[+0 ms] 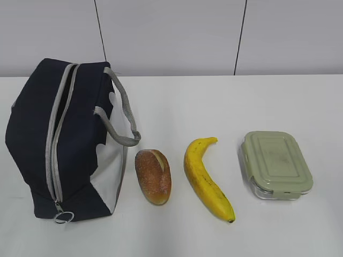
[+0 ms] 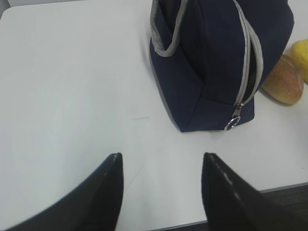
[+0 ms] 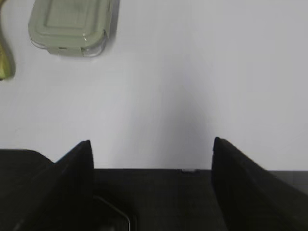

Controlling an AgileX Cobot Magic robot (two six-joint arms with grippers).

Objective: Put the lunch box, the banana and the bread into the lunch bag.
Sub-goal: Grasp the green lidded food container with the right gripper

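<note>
Four task items in a row on the table (image 1: pixel 225 101), exterior view: lunch bag (image 1: pixel 48 139) leftmost, zipper parted, soft-sided; bread (image 1: pixel 153 176) beside it, light, crushable; banana (image 1: pixel 206 179) next, bruisable, best taken mid-length; lunch box (image 1: pixel 276 164) rightmost, likely heavy, slippery, best gripped across short sides

Left wrist view: left gripper (image 2: pixel 162 185) spread, empty, short of bag

Right wrist view: right gripper (image 3: pixel 151 178) spread wide, empty, well short of lunch box

No text, label, brand, number or sign can be read on anything here.
</note>
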